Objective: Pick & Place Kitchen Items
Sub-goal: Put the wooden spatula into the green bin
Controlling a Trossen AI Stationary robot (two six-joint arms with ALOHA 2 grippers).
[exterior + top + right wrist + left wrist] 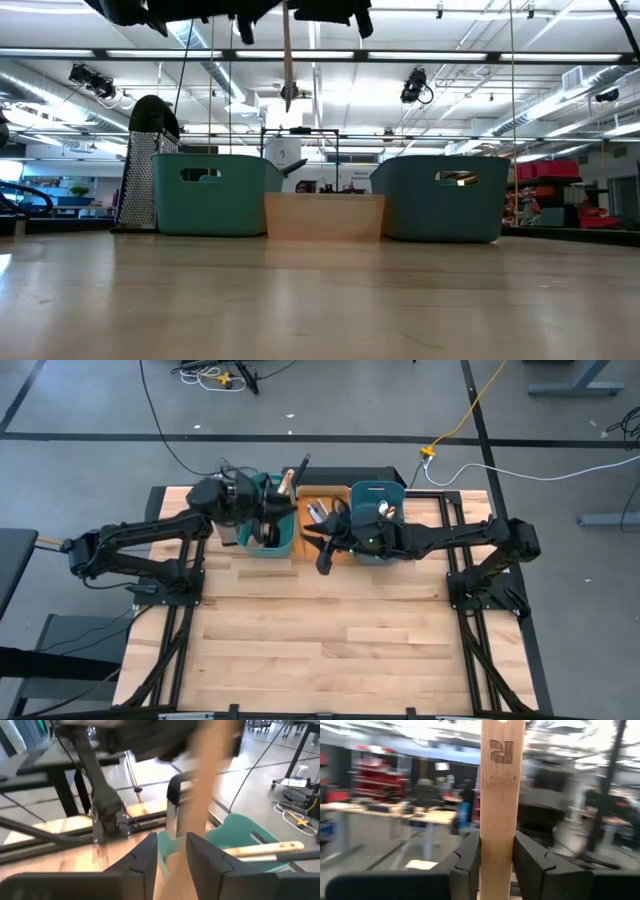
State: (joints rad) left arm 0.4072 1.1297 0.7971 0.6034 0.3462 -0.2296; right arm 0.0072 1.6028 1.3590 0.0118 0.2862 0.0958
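Wooden spatula [501,795] is clamped upright between our left gripper [496,865] jaws, both pads flat against the handle; a burned-in logo shows on the wood above the grip. In the low view the same spatula [286,60] hangs vertical, well above the bins. High view puts the left gripper [268,510] over the left teal bin [283,546], with another utensil's handle sticking out past its far rim.

Right gripper [169,862] jaws are part open, with the same wooden spatula [212,780], blurred, tilted, running up between the fingers. High view puts that gripper [328,552] over the near edge of the orange bin [320,495], between the two teal bins. A second wooden handle [262,849] lies across the rim of a teal bin [240,832] in the right wrist view.

Silver utensils [318,512] lie in the orange bin; can't tell knives from spoons there. Something gold [385,510] sits in the right teal bin [375,490], type unclear.

Low view: teal bin, orange bin [324,217], teal bin in a row on the bench [320,300], touching or nearly so. A metal grater [138,180] stands upright just beside the left teal bin
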